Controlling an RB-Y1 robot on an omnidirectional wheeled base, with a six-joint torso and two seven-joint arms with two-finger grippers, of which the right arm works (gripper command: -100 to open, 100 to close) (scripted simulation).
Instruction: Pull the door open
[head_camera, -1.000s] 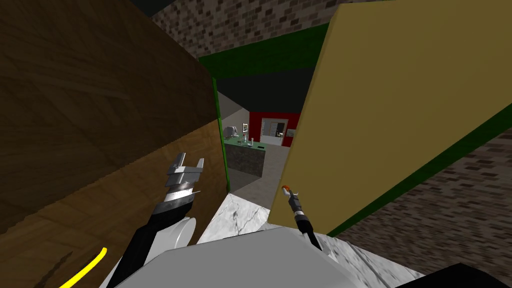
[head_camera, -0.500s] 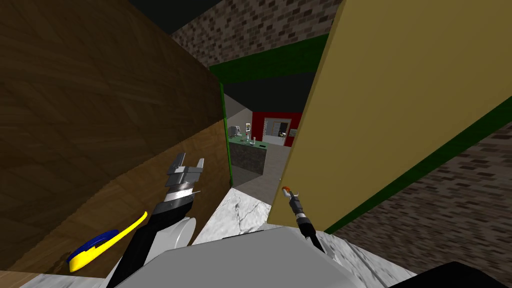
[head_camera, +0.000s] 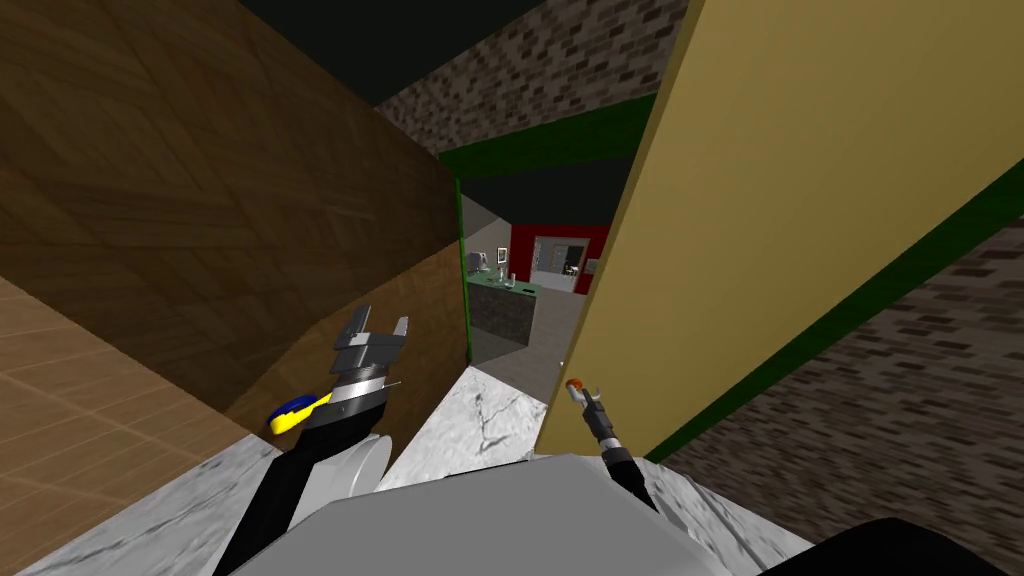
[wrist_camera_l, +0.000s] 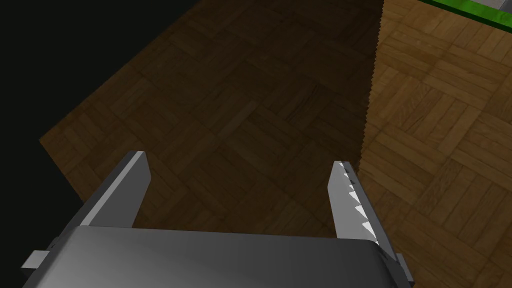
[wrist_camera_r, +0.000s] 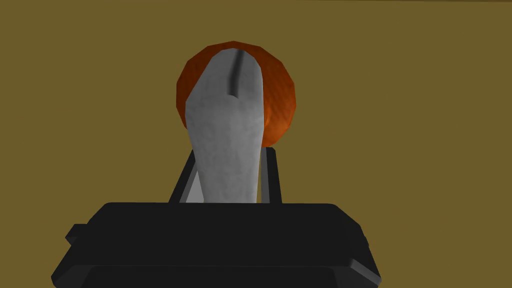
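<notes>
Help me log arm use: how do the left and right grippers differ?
The left gripper is open and empty; the right gripper is shut on the grey handle. The left faces a wood wall; the right is at the yellow door. Both are two-fingered.

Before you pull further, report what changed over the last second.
The whole head view swung, so I moved: the yellow-blue thing now shows beside my left arm. The door barely shifted in view. Unchanged: right gripper shut on the handle, left gripper open.
</notes>
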